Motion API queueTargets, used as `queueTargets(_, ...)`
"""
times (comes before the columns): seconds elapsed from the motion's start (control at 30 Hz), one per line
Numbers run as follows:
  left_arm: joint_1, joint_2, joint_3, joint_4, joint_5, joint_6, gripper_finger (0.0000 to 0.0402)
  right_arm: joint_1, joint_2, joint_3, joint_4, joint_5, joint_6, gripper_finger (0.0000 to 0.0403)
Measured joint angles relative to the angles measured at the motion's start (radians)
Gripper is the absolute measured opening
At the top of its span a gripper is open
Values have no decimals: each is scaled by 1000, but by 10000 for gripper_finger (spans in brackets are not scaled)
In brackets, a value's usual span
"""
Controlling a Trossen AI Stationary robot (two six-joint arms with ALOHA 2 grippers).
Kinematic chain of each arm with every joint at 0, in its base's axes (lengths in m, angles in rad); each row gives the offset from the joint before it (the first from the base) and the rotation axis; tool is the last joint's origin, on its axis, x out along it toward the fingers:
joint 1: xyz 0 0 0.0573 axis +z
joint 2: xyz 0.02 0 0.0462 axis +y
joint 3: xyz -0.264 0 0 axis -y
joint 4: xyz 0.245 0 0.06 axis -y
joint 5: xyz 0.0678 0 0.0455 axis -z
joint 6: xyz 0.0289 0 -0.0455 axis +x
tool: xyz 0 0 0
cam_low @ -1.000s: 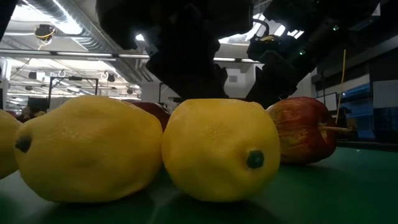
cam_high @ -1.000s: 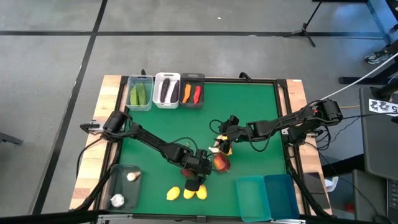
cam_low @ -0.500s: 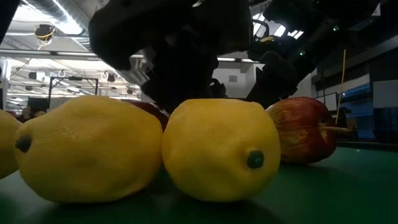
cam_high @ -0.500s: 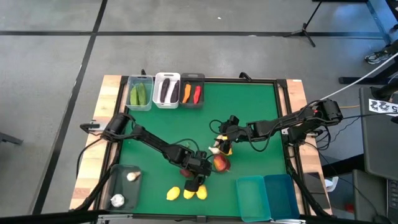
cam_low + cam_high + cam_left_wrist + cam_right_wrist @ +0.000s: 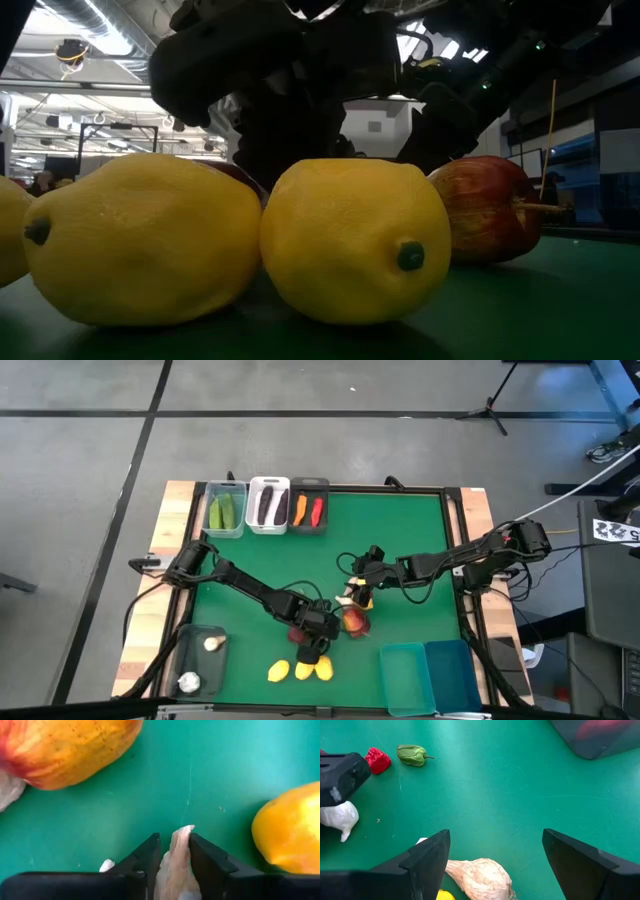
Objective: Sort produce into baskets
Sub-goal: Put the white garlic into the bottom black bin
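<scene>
My left gripper (image 5: 310,651) is shut on a white garlic bulb (image 5: 175,857) just beyond three yellow lemons (image 5: 302,671) near the table's front. In the low view it is the dark mass (image 5: 290,90) behind the lemons (image 5: 355,240). A red round fruit (image 5: 355,622) lies to its right and also shows in the left wrist view (image 5: 65,745). My right gripper (image 5: 352,597) is open, its fingers standing on either side of another garlic bulb (image 5: 480,876) that lies on the green mat. My left gripper pinches the garlic bulb between its two fingers, which point down at the mat. The bulb's pointed tip (image 5: 183,830) sticks out past the fingertips. From the left wrist view the bulb (image 5: 340,820) shows between the fingers. Whether it is clear of the mat, I cannot tell.
A clear bin with cucumbers (image 5: 226,510), a white bin with eggplants (image 5: 268,506) and a dark grey bin with carrot and chili (image 5: 309,508) stand at the far edge. A dark translucent bin with garlic (image 5: 198,660) is at the front left, two teal bins (image 5: 432,675) at the front right.
My left gripper has come down a little toward the mat and closed further. The lemons and the red fruit have kept their places.
</scene>
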Motion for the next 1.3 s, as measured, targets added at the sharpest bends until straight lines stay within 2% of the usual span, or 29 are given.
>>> queueTargets(0.2,0,0,0,-3,0,9,58,0,0,0,0,0,0,317)
queueTargets(0.47,0,-20,-2,-16,0,-12,56,0,0,0,0,0,0,317)
queueTargets(0.63,-1,-103,-1,-27,2,-20,54,0,0,0,-1,0,0,317)
queueTargets(0.77,-7,-197,-2,-97,5,-46,50,0,0,0,0,0,0,317)
queueTargets(0.9,-37,-321,-1,-273,5,-124,53,0,0,0,-1,-1,0,317)
queueTargets(1.07,-129,-454,-1,-476,-1,-253,55,0,0,0,-10,-1,0,317)
queueTargets(1.3,-329,-525,-1,-651,-17,-602,50,0,0,0,-7,-1,0,317)
